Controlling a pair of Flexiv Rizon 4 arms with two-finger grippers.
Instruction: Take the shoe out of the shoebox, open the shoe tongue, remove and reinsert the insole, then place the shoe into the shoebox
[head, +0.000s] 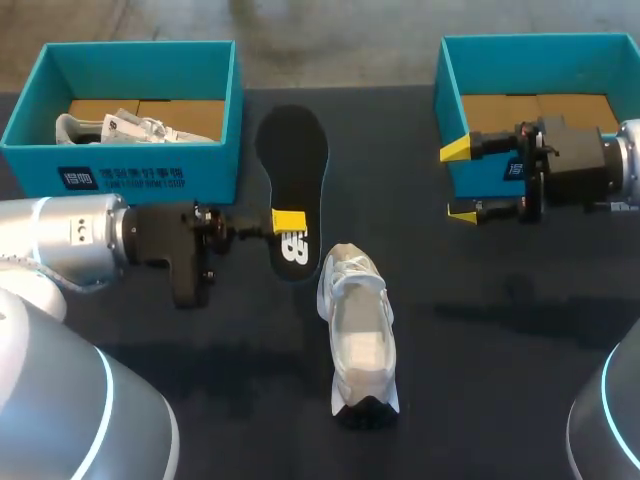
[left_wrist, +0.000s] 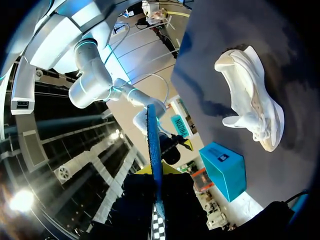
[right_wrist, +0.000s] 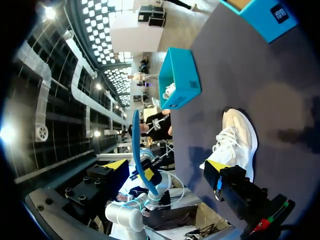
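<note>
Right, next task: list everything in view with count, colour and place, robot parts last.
table: one, dark, under everything
left shoebox: one, teal, far left
boxed shoe: one, pale, inside the left shoebox
right shoebox: one, teal, far right
shoe: one, white, centre, toward the near edge
insole: one, black, between left shoebox and shoe
left end effector: one, yellow-tipped, shut on the insole
right end effector: one, yellow-tipped, open, before the right shoebox

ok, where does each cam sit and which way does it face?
Head: above and behind, looking down on the table; left gripper enters at left, shut on the insole, right gripper at right, open.
Left wrist: on that arm, looking along the edge-on insole, shoe beside it; own fingertips barely show.
Right wrist: on that arm, facing the insole ahead of its open fingertips, shoe off to the side.
All three share shoe and insole.
</note>
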